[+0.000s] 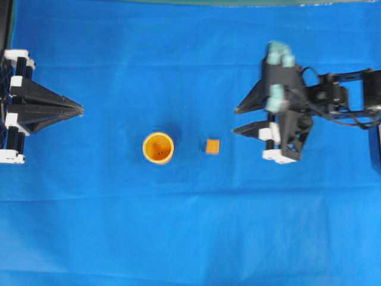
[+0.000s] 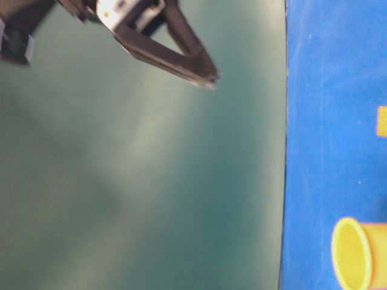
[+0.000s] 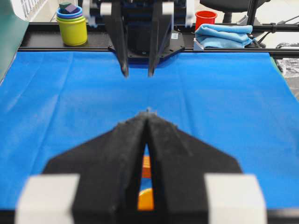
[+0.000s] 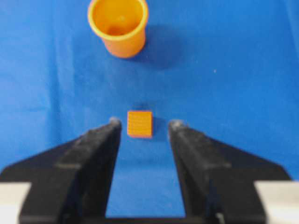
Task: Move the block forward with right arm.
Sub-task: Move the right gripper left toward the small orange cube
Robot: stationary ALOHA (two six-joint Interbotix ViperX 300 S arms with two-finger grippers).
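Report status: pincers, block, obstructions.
Right pincer open, short of block. Left pincer shut, parked. Block on cloth, untouched. Cup stands just beyond it.

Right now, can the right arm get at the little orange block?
Probably yes. The right gripper has its jaws open and pointed at the block, with only bare blue cloth between them. The cup stands beyond the block, out of the way.

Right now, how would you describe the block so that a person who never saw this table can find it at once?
Look at the middle of the blue cloth. Beside the round orange cup, between it and the open right gripper, lies the block. It is a small orange cube, far smaller than the cup, and square rather than round.
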